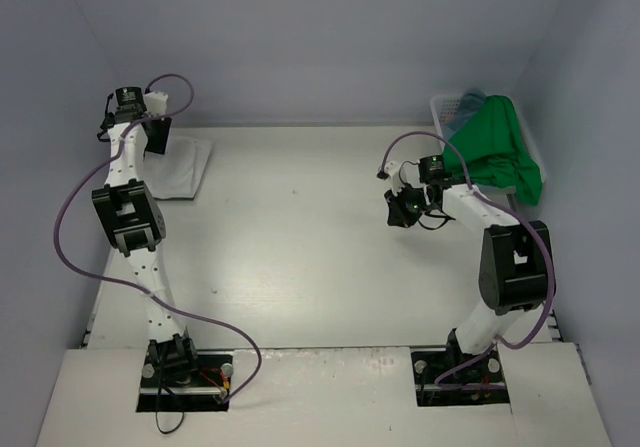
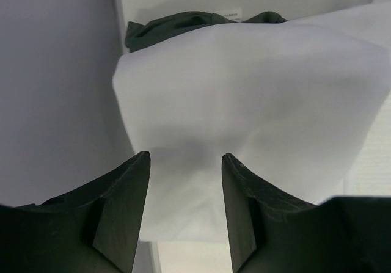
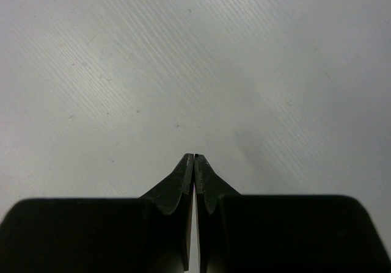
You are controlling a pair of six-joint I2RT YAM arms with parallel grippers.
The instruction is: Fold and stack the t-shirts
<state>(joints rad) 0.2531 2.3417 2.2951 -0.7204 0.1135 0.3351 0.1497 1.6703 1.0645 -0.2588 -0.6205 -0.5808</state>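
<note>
A folded white t-shirt (image 1: 183, 167) lies at the far left of the table; in the left wrist view it (image 2: 256, 102) covers a dark grey-green t-shirt (image 2: 183, 24) whose edge shows behind it. My left gripper (image 1: 158, 135) hovers over the white shirt, open and empty (image 2: 185, 158). A bright green t-shirt (image 1: 497, 147) hangs over the basket at the far right, with a dull teal-blue t-shirt (image 1: 470, 102) inside. My right gripper (image 1: 400, 210) is shut and empty above the bare table (image 3: 193, 157).
A white lattice basket (image 1: 440, 107) stands in the far right corner. Grey walls close in the table on the left, back and right. The table surface (image 1: 300, 237) lies between the two arms.
</note>
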